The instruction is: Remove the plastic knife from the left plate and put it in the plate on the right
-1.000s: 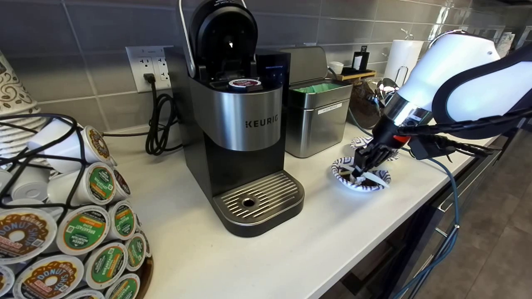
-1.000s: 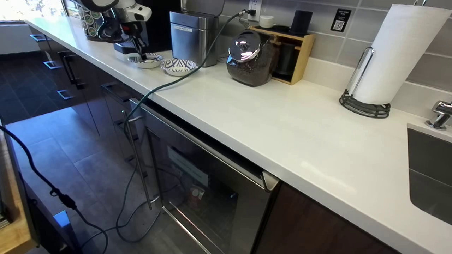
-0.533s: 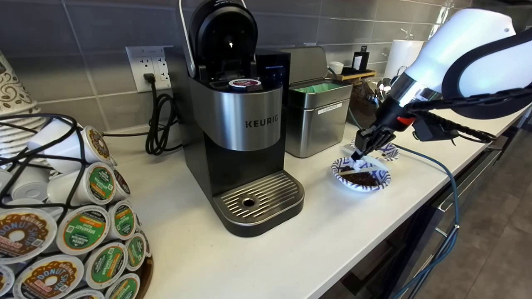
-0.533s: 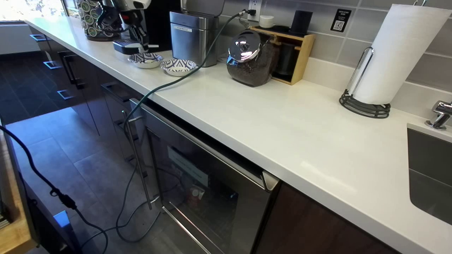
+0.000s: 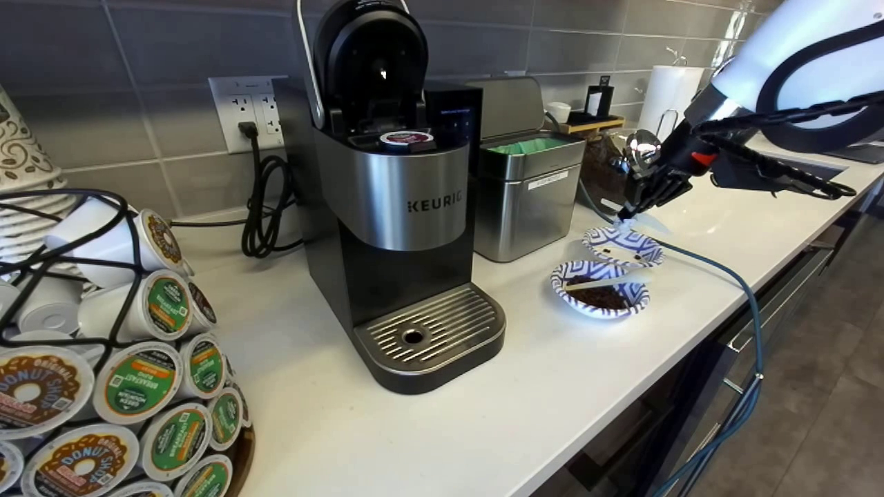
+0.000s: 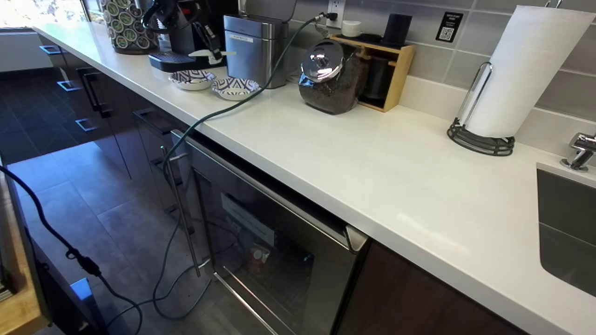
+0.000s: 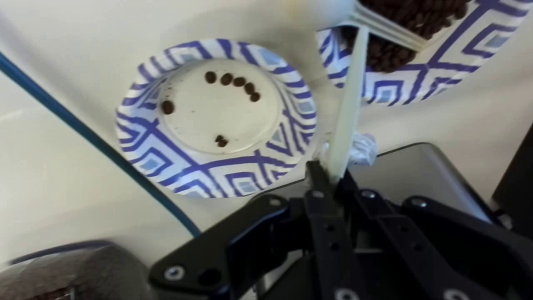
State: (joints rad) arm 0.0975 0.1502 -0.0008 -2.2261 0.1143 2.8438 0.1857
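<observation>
My gripper (image 5: pixel 627 214) is shut on the plastic knife (image 7: pixel 349 104), a thin pale blade pointing away from the fingertips (image 7: pixel 333 178). A crumpled white piece (image 7: pixel 363 149) sits at the grip. In both exterior views the knife (image 5: pixel 652 223) (image 6: pixel 200 53) is in the air above the plates. The left plate (image 5: pixel 639 298) has a blue-and-white rim and dark coffee beans; another pale utensil (image 5: pixel 601 282) lies across it. The right plate (image 7: pixel 245 179) has the same rim, a pale centre and several loose beans. The fingertips are over its rim side in the wrist view.
A black and steel coffee machine (image 5: pixel 394 193) and a metal bin (image 5: pixel 528 200) stand beside the plates. A blue-green cable (image 6: pixel 233 108) crosses the counter past the right plate. A glass jar (image 6: pixel 328 95) of coffee stands farther along. Coffee pods (image 5: pixel 141 383) fill a wire holder.
The gripper has risen out of the left plate with the knife and moved across to above the right plate. Both plates and the other utensil stay in place.
</observation>
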